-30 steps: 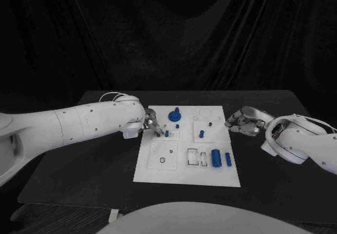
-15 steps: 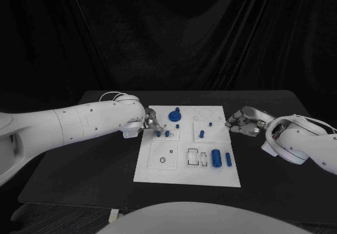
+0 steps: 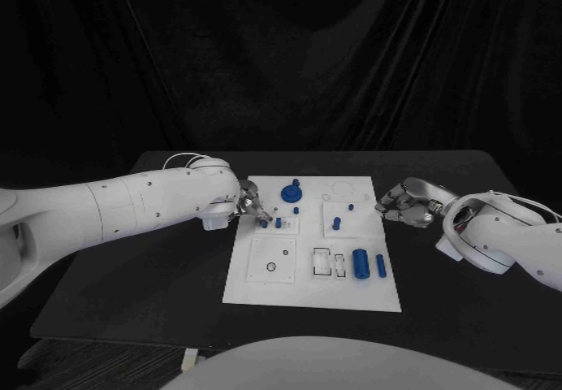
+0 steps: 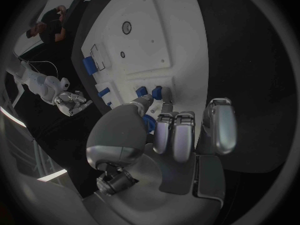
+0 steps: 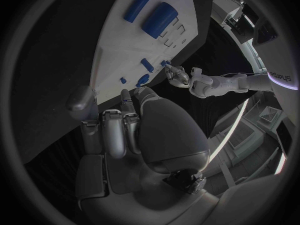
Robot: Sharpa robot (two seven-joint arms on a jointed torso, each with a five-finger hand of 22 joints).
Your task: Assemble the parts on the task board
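The white task board (image 3: 314, 284) lies mid-table. My left hand (image 3: 251, 205) hovers at its far left edge, fingertips (image 4: 164, 107) pointing down just beside two short blue pegs (image 3: 270, 221) (image 4: 149, 91) standing in the board. A bit of blue (image 4: 149, 124) shows between thumb and fingers; whether it is held is unclear. A blue gear-like knob (image 3: 291, 193) stands at the far side, a peg (image 3: 336, 222) mid-board, and two blue cylinders (image 3: 369, 264) (image 5: 151, 12) lie at the near right. My right hand (image 3: 404, 203) (image 5: 125, 130) rests off the board's right edge, fingers curled in on nothing.
Empty cut-outs (image 3: 328, 262) and a square plate with two holes (image 3: 272, 266) (image 4: 125, 35) occupy the board's near half. Black table (image 3: 140, 276) surrounds the board on all sides.
My left hand's fingers have shifted slightly beside the two pegs. The right hand and the other parts have stayed where they were.
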